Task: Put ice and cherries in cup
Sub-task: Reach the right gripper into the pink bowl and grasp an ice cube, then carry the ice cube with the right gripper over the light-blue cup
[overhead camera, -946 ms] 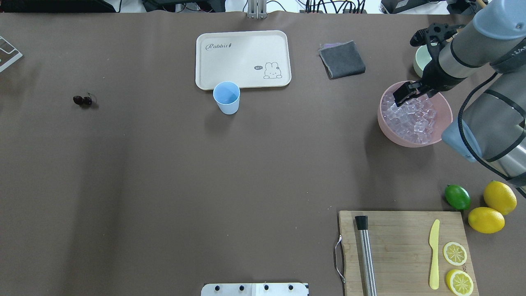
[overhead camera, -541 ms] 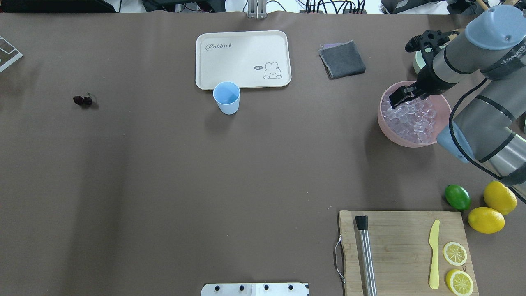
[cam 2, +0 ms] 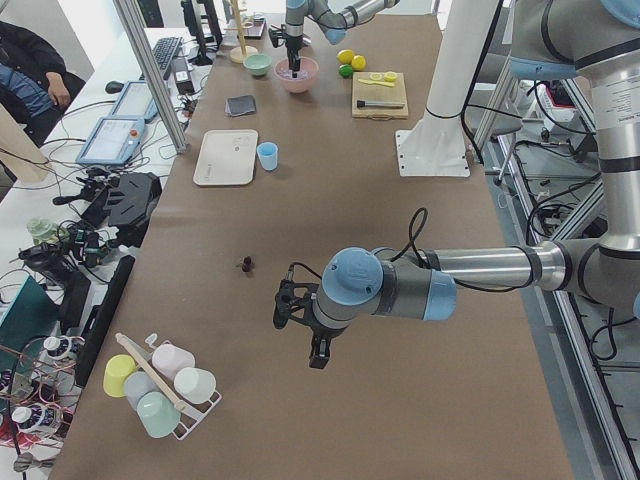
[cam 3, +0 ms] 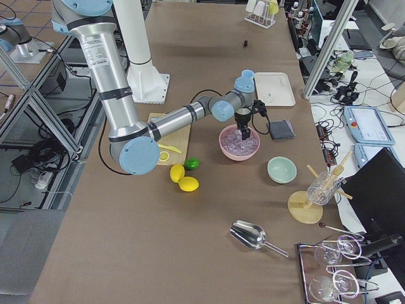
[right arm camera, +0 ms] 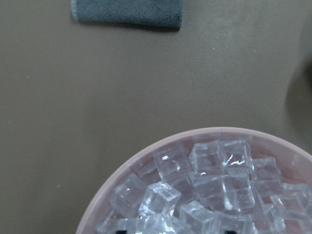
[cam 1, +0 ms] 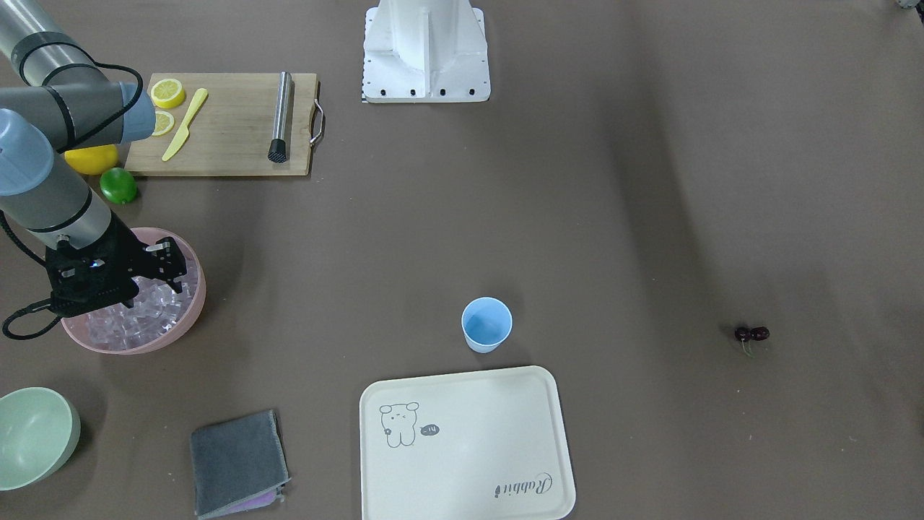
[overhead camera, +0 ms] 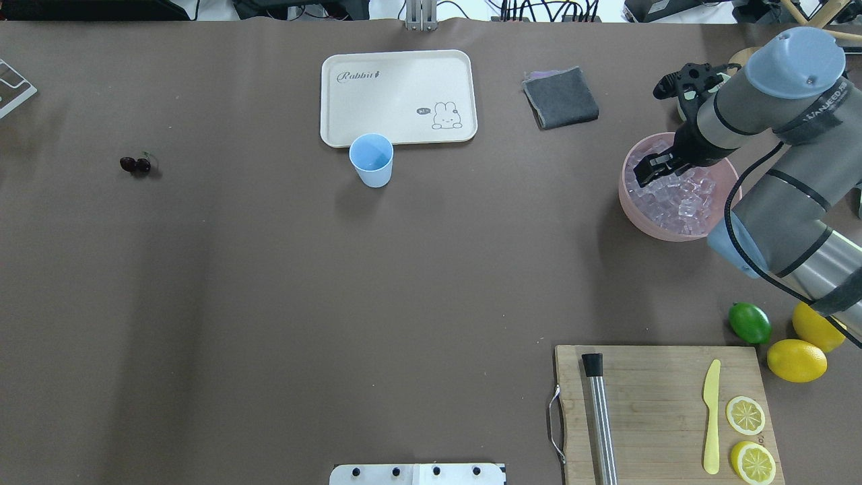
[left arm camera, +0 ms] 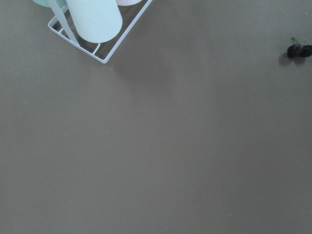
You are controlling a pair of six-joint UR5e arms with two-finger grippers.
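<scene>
The light-blue cup [overhead camera: 371, 159] stands upright just in front of the cream tray; it also shows in the front view [cam 1: 486, 324]. The cherries [overhead camera: 135, 164] lie on the far left of the table, also in the left wrist view [left arm camera: 298, 50]. The ice [overhead camera: 680, 199] fills the pink bowl [overhead camera: 630, 202]. My right gripper [overhead camera: 646, 170] is open, tips down at the ice on the bowl's left side; the right wrist view shows the ice [right arm camera: 209, 185] close below. My left gripper [cam 2: 315, 345] hovers over bare table near the cherries; I cannot tell its state.
A cream tray [overhead camera: 397, 94], a grey cloth [overhead camera: 560, 98] and a pale green bowl [cam 1: 32, 433] lie at the back. A cutting board [overhead camera: 660, 411] with muddler, knife and lemon slices, a lime [overhead camera: 749, 322] and lemons are front right. A cup rack [left arm camera: 97, 29] is by the left wrist.
My right gripper has moved a little left and lower over the ice in the pink bowl. Cup and cherries have not moved.
</scene>
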